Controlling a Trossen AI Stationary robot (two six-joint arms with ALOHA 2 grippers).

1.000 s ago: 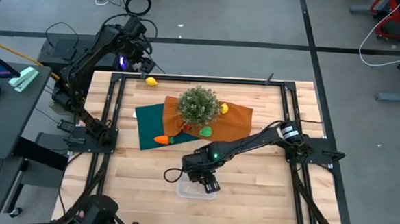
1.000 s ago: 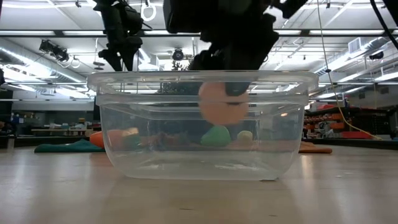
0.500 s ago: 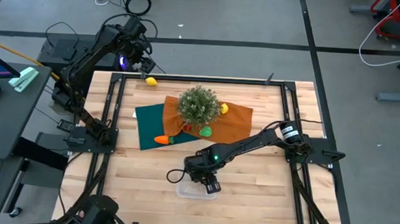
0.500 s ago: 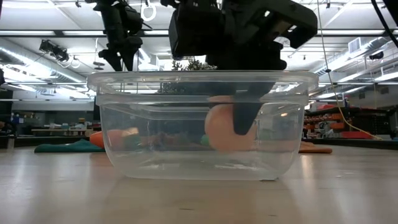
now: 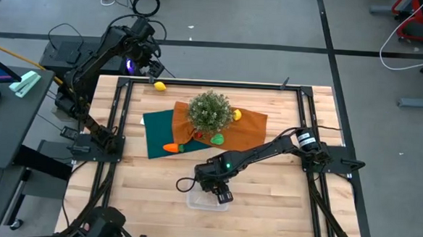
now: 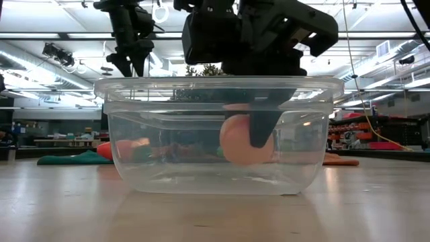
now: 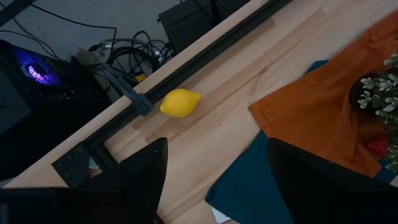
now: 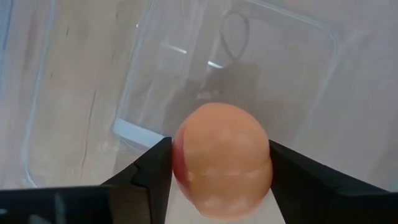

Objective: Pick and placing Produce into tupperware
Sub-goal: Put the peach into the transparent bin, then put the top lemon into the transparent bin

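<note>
The peach-coloured fruit point(image 8: 222, 160) sits between the fingers of my right gripper point(image 5: 222, 194), which has reached down inside the clear tupperware point(image 6: 134, 134) near the table's front edge. One yellow lemon point(image 5: 159, 86) lies at the far left corner, also in the left wrist view point(image 7: 180, 102). A second lemon point(image 5: 236, 115), a green piece point(image 5: 217, 139) and an orange carrot point(image 5: 171, 147) lie on the cloths around the plant. My left gripper point(image 5: 150, 63) hovers open and empty above the far left corner, near the first lemon. My right gripper pinches the peach-coloured fruit by its two opposite sides point(image 8: 180, 163) between its two fingers. The fingers point(image 6: 262, 131) point down from above into the tupperware. The fruit point(image 6: 245, 139) hangs low inside the box; whether it touches the floor, I cannot tell.
A bushy green plant point(image 5: 210, 111) stands mid-table on a teal cloth point(image 5: 160, 130) and an orange cloth point(image 5: 251, 124). Black rails point(image 5: 220, 83) frame the table. Bare wood lies to either side of the tupperware along the front.
My right gripper has gone down into the tupperware with the peach-coloured fruit, which has dropped from rim height to low inside the box. It stays shut on the fruit.
</note>
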